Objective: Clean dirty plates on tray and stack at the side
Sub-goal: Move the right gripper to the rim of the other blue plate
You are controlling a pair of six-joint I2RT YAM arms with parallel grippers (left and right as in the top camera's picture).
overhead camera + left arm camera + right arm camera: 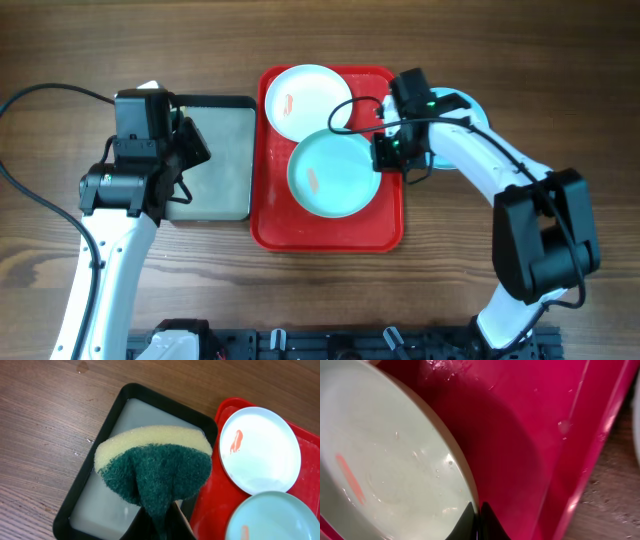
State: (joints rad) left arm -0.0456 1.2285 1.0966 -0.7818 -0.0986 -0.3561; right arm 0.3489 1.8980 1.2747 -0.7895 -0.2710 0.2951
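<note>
The red tray (330, 235) holds a white plate (305, 100) with an orange smear at its far left. A light turquoise plate (330, 175), also smeared, overlaps the white plate's near edge. My right gripper (385, 152) is shut on the turquoise plate's right rim. In the right wrist view that gripper (477, 510) pinches the rim of the turquoise plate (390, 460), which is tilted above the tray (520, 435). My left gripper (159, 520) is shut on a green-and-yellow sponge (155, 465). In the overhead view the left gripper (192, 150) hangs over the dark tray.
A dark grey-black tray (215, 160) lies left of the red tray; in the left wrist view this dark tray (100, 505) has a pale wet floor. Another turquoise plate (470, 105) lies on the wood right of the red tray, partly under my right arm.
</note>
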